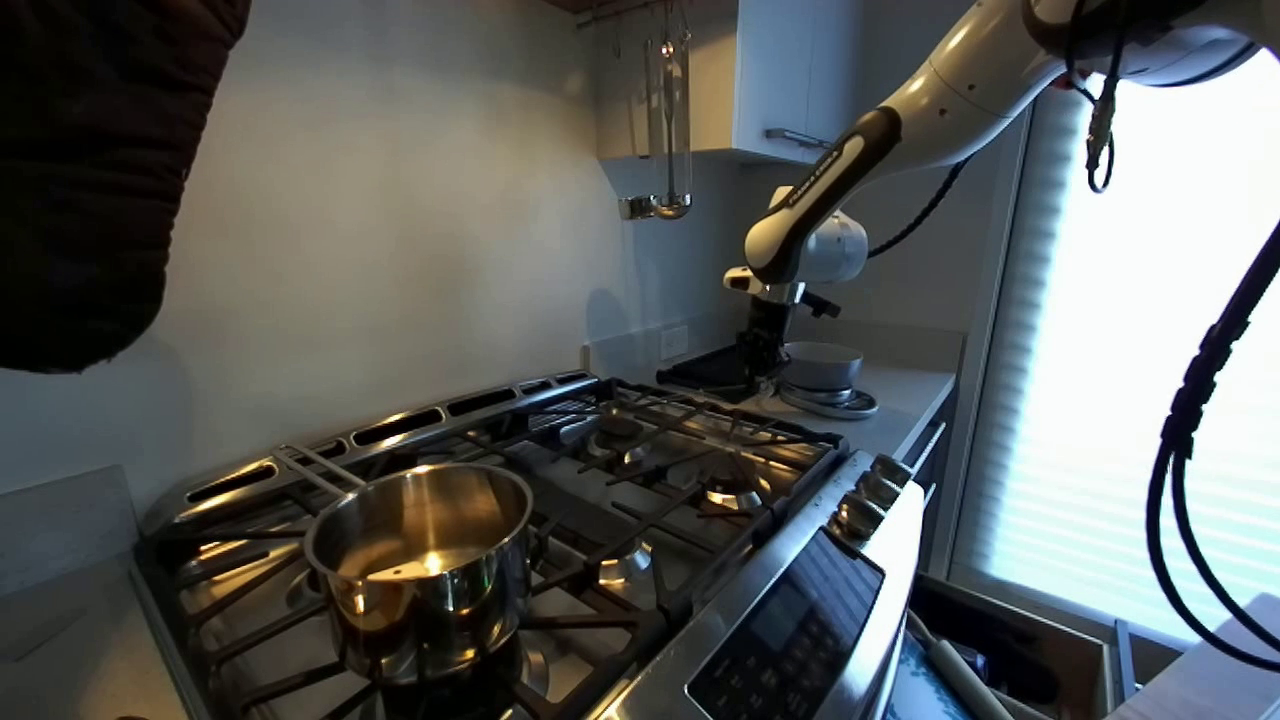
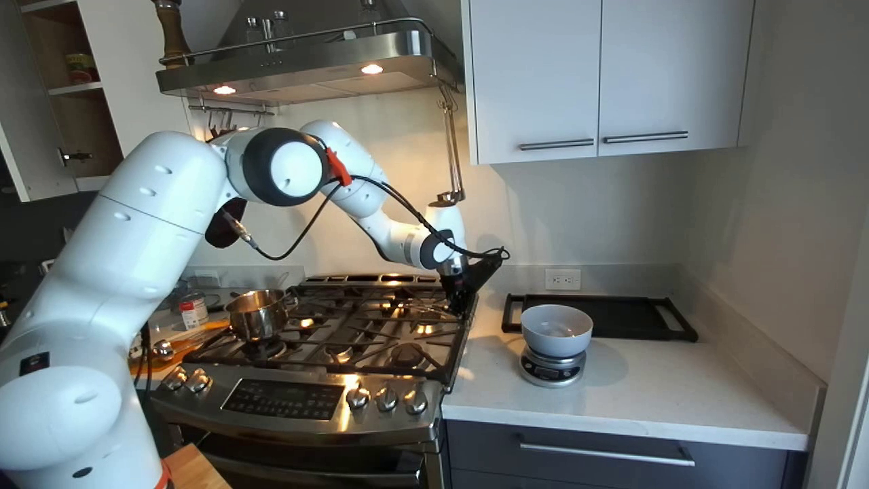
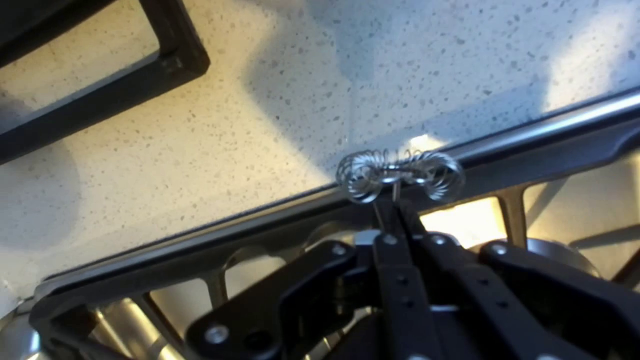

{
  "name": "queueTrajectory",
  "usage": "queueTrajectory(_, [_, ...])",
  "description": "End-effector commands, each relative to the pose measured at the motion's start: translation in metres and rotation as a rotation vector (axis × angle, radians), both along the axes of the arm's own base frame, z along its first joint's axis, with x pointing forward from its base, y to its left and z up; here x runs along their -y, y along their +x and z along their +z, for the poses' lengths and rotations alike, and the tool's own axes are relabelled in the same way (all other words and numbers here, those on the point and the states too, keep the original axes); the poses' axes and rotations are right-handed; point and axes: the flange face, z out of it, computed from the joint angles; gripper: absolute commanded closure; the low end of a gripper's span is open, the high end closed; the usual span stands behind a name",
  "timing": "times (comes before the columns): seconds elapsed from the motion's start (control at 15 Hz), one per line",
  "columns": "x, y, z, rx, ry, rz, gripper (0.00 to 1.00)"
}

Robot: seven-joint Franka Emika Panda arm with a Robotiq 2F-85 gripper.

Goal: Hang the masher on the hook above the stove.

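In the wrist view, the masher shows as a shiny coiled-wire head (image 3: 362,175) on a thin rod. My gripper (image 3: 395,210) is shut on that rod just behind the coil; the rest of the handle is hidden by the fingers. In both exterior views the gripper (image 1: 762,360) (image 2: 459,299) points down, low over the right edge of the stove (image 1: 720,600) (image 2: 292,429), by the counter. The masher is too small to make out there. Hooks hang from a rail (image 1: 620,12) high on the wall; two ladles (image 1: 672,205) (image 2: 453,156) hang there.
A steel pot (image 1: 430,610) (image 2: 256,316) stands on the left burners. A black tray (image 2: 604,316) lies on the counter right of the stove, with a bowl (image 2: 557,333) on a scale (image 2: 551,372) before it. The range hood (image 2: 305,64) and wall cabinets (image 2: 536,81) hang above.
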Motion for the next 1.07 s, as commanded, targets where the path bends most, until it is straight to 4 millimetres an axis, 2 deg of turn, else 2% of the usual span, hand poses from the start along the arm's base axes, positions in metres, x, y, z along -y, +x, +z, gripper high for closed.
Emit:
queueTrajectory(0.0, [-0.016, -0.025, 0.040, -0.036, 0.069, 0.009, 0.99])
queueTrajectory(0.2, [-0.040, -0.046, 0.066, -0.092, 0.142, 0.000, 0.99])
queueTrajectory(0.47, [-0.091, -0.072, 0.092, -0.158, 0.265, -0.035, 0.99])
queueTrajectory(1.0, [-0.204, -0.093, 0.118, -0.209, 0.498, -0.118, 0.99])
